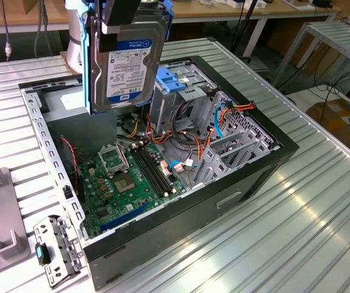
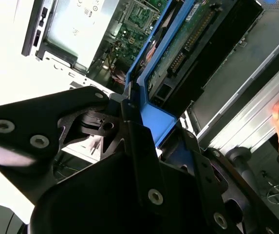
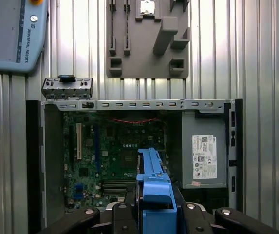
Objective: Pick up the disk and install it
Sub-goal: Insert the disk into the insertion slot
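Disk (image 1: 129,67) upright, clamped in end effector (image 1: 121,27), hanging above open computer case (image 1: 162,241).

exterior oblique, both wrist views above case (image 3: 34,165)

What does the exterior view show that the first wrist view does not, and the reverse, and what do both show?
The exterior view adds the labelled face of the disk, and the metal drive cage with its blue latch. The first wrist view adds a blue-grey handheld controller on the table. Both show the pincer holding the disk above the open computer case, the green motherboard and the small slotted bracket.
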### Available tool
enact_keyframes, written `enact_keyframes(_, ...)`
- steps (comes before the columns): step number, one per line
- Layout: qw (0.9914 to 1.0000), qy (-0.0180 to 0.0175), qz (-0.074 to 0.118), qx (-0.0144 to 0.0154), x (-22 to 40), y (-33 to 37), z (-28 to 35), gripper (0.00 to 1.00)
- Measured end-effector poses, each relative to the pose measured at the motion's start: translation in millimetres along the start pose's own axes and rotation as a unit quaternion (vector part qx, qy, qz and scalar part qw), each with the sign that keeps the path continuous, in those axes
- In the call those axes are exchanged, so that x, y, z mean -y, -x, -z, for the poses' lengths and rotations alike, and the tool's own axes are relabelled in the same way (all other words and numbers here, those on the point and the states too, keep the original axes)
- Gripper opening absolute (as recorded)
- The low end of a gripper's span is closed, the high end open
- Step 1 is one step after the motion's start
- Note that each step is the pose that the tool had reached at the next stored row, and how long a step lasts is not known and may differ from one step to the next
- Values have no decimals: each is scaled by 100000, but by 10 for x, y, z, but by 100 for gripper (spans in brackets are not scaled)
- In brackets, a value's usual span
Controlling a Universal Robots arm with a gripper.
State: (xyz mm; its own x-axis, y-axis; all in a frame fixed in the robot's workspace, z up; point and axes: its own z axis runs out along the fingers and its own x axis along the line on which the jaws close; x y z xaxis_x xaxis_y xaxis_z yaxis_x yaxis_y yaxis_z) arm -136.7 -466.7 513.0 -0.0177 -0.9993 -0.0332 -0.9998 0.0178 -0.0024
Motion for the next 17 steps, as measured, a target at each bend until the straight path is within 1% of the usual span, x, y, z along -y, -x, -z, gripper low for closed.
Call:
enact_keyframes(4,100000,3,0,-8,3,-61,2,37)
enact_keyframes(5,100000,-1,-1,-4,6,-86,3,37)
enact_keyframes(7,100000,-1,-2,-4,15,-93,3,37)
enact_keyframes(9,100000,2,-3,-7,60,-95,3,37)
enact_keyframes(11,100000,3,2,-9,126,-94,3,37)
enact_keyframes(17,100000,-1,0,-4,256,-92,2,37)
